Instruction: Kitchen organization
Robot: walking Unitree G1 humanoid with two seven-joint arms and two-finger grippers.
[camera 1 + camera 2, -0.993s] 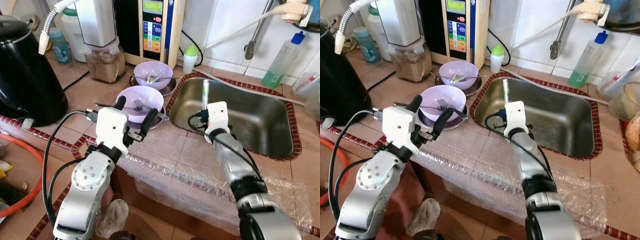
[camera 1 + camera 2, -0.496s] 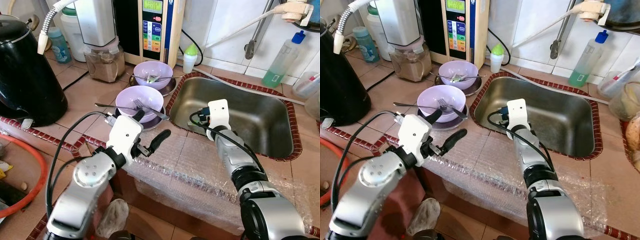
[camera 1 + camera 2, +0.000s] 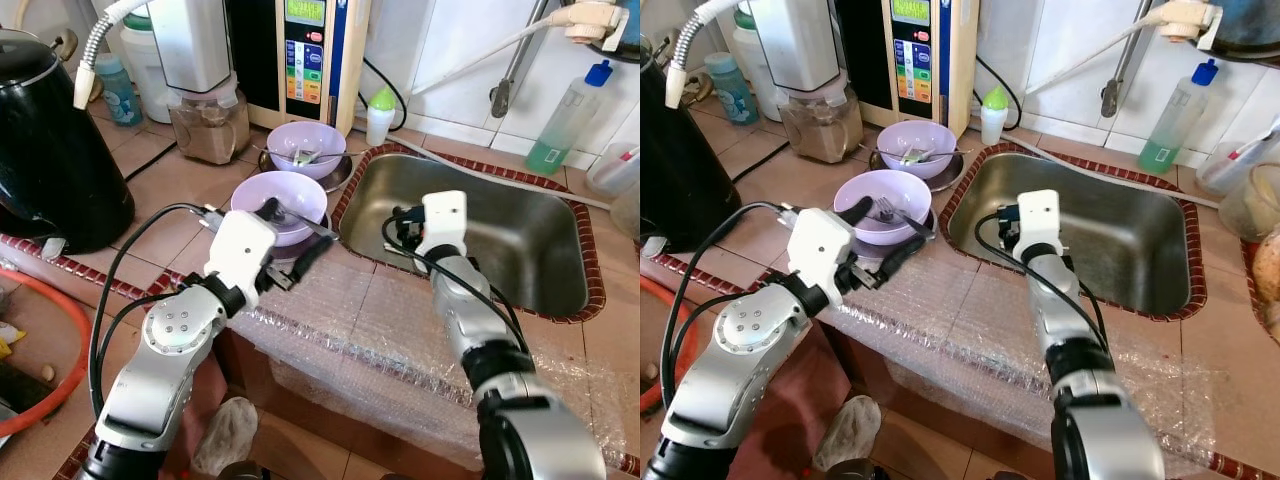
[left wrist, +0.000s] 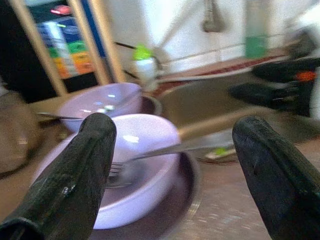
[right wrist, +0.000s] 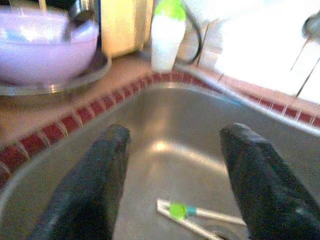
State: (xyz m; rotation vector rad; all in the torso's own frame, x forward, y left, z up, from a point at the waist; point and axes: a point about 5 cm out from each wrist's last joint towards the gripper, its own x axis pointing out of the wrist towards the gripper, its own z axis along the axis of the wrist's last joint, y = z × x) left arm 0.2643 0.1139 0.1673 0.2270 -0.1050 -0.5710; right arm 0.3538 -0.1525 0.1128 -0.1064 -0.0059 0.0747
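A lilac bowl [image 3: 288,193] with a fork [image 4: 165,152] in it sits on a dark metal plate [image 4: 187,192] just left of the steel sink [image 3: 520,240]. A second lilac bowl [image 3: 307,145] with cutlery stands behind it. My left gripper [image 3: 290,235] is open at the near bowl's front edge, one finger on each side of the fork handle, holding nothing. My right gripper [image 3: 402,225] hangs open over the sink's left side. Below it a white utensil with a green band [image 5: 195,212] lies on the sink [image 5: 170,120] floor.
A black kettle [image 3: 50,130] stands at the left. A water machine [image 3: 305,50], a blender jar [image 3: 205,120] and a small green-capped bottle [image 3: 379,115] line the back. Bubble wrap [image 3: 380,320] covers the counter's front edge. A green soap bottle [image 3: 565,120] stands behind the sink.
My left gripper dipped over the bubble wrap, then came back up to the near bowl. A pale stick standing at my right gripper a second ago has left it; that gripper edged farther over the sink.
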